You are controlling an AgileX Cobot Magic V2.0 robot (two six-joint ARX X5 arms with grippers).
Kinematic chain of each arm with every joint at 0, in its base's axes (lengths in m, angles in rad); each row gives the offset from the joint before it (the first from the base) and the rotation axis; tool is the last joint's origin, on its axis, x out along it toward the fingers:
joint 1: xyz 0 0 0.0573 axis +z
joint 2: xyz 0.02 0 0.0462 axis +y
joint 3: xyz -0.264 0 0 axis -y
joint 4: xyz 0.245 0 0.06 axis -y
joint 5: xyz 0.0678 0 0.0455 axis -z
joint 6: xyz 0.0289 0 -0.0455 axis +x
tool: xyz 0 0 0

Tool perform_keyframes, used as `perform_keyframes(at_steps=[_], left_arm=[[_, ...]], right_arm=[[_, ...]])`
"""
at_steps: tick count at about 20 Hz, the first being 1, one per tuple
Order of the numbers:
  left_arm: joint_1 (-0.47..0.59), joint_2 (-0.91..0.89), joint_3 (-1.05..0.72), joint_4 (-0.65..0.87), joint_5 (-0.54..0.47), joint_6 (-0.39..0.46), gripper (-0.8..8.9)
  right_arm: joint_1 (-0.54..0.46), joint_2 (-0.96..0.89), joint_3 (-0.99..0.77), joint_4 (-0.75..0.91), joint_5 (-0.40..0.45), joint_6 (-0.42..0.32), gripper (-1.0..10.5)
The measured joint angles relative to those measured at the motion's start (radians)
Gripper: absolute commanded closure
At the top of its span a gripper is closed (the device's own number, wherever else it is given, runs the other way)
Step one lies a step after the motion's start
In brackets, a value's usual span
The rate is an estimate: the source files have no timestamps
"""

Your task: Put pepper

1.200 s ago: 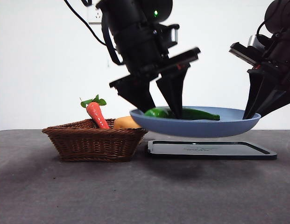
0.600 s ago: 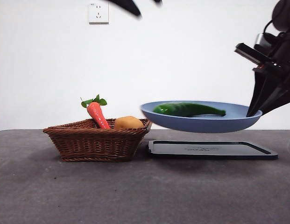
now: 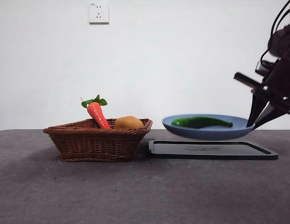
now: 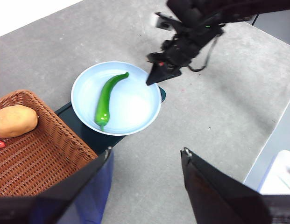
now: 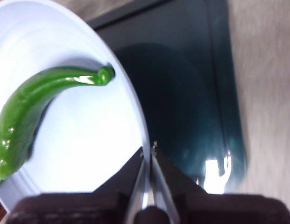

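Note:
The dark-green pepper [image 3: 201,122] lies in the blue plate [image 3: 182,129]. My right gripper [image 3: 255,122] is shut on the plate's right rim and holds it just above the dark tray [image 3: 212,150]. In the right wrist view the gripper [image 5: 148,150] pinches the plate's rim [image 5: 135,116], with the pepper [image 5: 37,109] lying on the plate. My left gripper [image 4: 145,158] is open and empty, high above the table; from there the pepper [image 4: 107,98] and the plate [image 4: 135,107] show below it, and the right gripper [image 4: 156,77] at the plate's edge.
A wicker basket [image 3: 98,140] stands left of the tray, holding a red-orange carrot [image 3: 96,113] with green leaves and a potato [image 3: 128,122]. The basket [image 4: 32,158] and potato [image 4: 14,121] also show in the left wrist view. Grey table all around.
My left gripper drew away from the pepper and rose out of the front view. The right gripper has lowered the plate with the pepper toward the tray and drawn it to the right.

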Motion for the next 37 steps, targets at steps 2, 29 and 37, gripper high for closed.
perform_keyframes(at_steps=[2, 29, 37], left_arm=[[0.0, 0.0, 0.0, 0.0, 0.003, 0.0, 5.55], [0.0, 0.0, 0.0, -0.095, -0.033, 0.018, 5.55], [0.0, 0.0, 0.0, -0.128, -0.042, 0.043, 5.58]], right_arm=[[0.0, 0.049, 0.03, 0.001, 0.0, 0.002, 9.4], [0.016, -0.448, 0.038, -0.351, 0.026, -0.173, 7.8], [0.216, -0.864, 0.039, -0.693, 0.023, -0.265, 7.8]])
